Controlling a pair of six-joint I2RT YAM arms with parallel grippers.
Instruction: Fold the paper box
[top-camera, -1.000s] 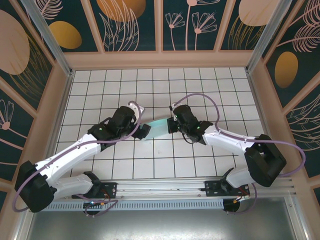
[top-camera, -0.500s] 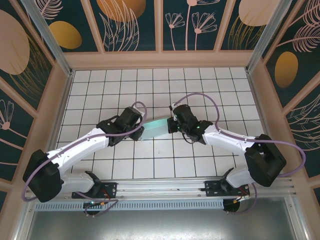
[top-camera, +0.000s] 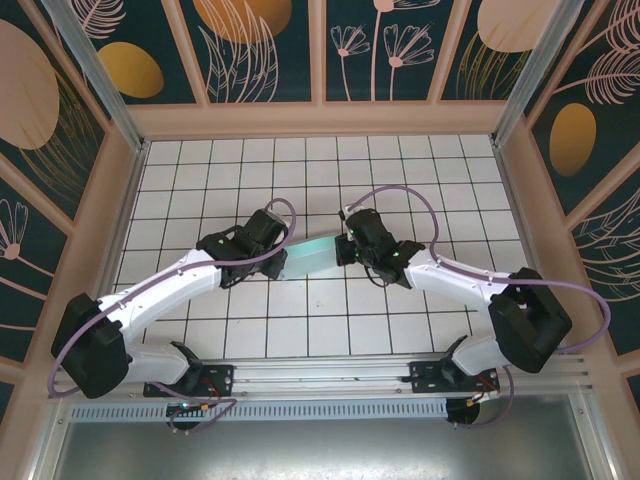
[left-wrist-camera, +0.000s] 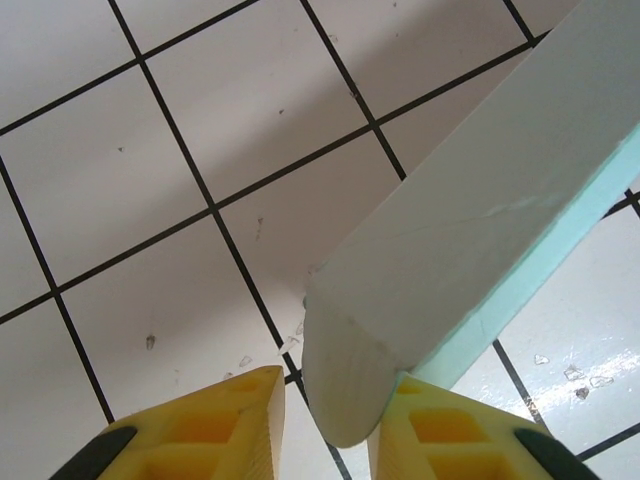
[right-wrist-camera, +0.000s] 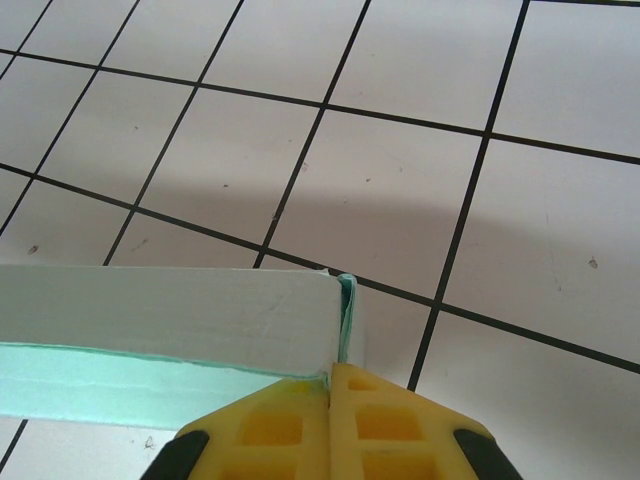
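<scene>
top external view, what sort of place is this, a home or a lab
Probably a purpose-built robot test booth, not a home: a white grid-tiled tabletop, dark teal wall panels printed with plant shapes, and a silver aluminium mounting rail along the near edge.

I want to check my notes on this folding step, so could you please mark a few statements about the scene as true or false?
1. The paper box spans the gap between the left gripper and the right gripper. True.
2. The right gripper is wide open and clear of the box. False: its jaws are shut on the thin edge at the box's end.
3. A rounded flap of the box sits between the left gripper's jaws, which stand apart. True.
4. The table is bare brown wood. False: it is covered in white tiles with dark lines.
</scene>
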